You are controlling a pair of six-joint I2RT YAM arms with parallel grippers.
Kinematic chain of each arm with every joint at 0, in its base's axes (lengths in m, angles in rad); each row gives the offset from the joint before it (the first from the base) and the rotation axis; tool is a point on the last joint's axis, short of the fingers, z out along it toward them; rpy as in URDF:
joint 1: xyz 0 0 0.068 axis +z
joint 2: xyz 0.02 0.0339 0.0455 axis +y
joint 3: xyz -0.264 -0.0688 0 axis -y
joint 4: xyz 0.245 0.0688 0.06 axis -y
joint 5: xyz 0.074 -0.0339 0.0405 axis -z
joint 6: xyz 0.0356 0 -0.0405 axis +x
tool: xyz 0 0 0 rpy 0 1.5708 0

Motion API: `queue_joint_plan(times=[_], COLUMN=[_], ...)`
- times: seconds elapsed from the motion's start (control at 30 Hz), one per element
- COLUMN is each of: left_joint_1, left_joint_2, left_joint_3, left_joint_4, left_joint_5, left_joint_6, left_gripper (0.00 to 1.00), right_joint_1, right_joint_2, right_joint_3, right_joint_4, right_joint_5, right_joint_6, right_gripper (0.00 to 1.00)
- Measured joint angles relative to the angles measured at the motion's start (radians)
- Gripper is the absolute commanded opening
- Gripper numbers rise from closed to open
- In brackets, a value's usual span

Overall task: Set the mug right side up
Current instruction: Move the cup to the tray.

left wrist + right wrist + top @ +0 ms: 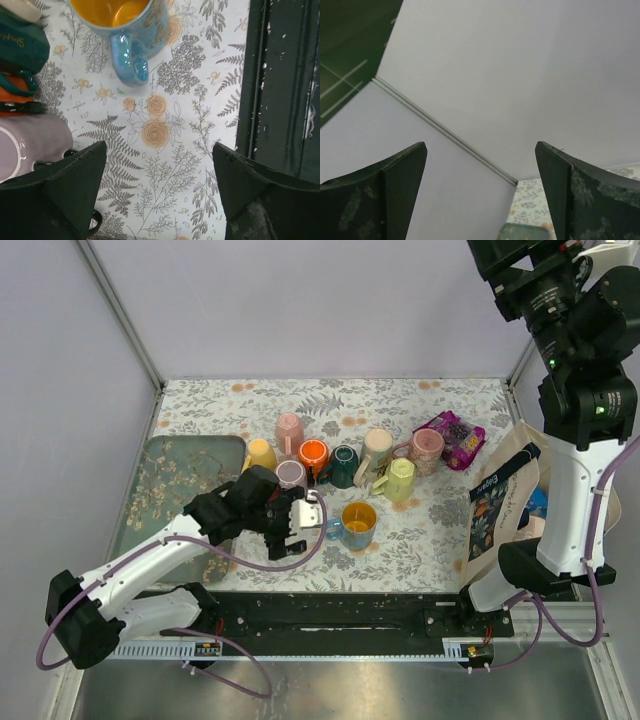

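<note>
- The blue mug (357, 525) is sitting mouth-up on the floral tablecloth (430, 535), near the front edge.
- The left gripper (303, 527) is hovering just beside its handle, jaws spread, empty.
- The right gripper (480, 146) is hanging high, gaping wide, gripping nothing.

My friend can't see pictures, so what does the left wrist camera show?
A blue mug, yellow inside, stands upright on a flowery tablecloth. The open, empty left gripper fills the bottom corners, with a lilac mug at the left edge.
</note>
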Motion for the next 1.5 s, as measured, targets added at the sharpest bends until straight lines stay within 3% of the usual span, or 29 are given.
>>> queue_joint_plan(times=[0.33, 0.7, 0.83, 1.07, 1.13, 1.23, 1.5], left_joint_1=[-0.113, -0.135, -0.143, -0.146, -0.146, -0.146, -0.152], left_joint_2=[0.041, 0.041, 0.049, 0.082, 0.089, 0.117, 0.247], left_joint_3=[0.048, 0.047, 0.043, -0.024, -0.055, -0.087, -0.107], left_joint_4=[-0.005, 0.002, 0.06, 0.26, 0.311, 0.393, 0.575], left_joint_5=[-0.068, -0.086, -0.084, -0.079, -0.07, -0.059, -0.093], left_joint_6=[-0.105, -0.113, -0.127, -0.19, -0.216, -0.253, -0.306], left_gripper=[0.89, 0.89, 0.91, 0.89, 0.88, 0.86, 0.8], right_joint_1=[-0.089, -0.106, -0.108, -0.111, -0.112, -0.112, -0.112], right_joint_2=[0.002, -0.032, -0.117, -0.354, -0.408, -0.5, -0.646], right_joint_3=[0.06, -0.016, -0.251, -1.049, -1.188, -1.269, -1.234], right_joint_4=[-0.008, -0.007, 0.029, 0.103, 0.075, 0.027, -0.009], right_joint_5=[-0.084, -0.113, -0.155, -0.257, -0.262, -0.262, -0.263], right_joint_6=[0.264, 0.308, 0.175, -0.214, -0.297, -0.4, -0.565], right_gripper=[0.99, 0.99, 0.99, 0.99, 0.99, 0.99, 0.99])
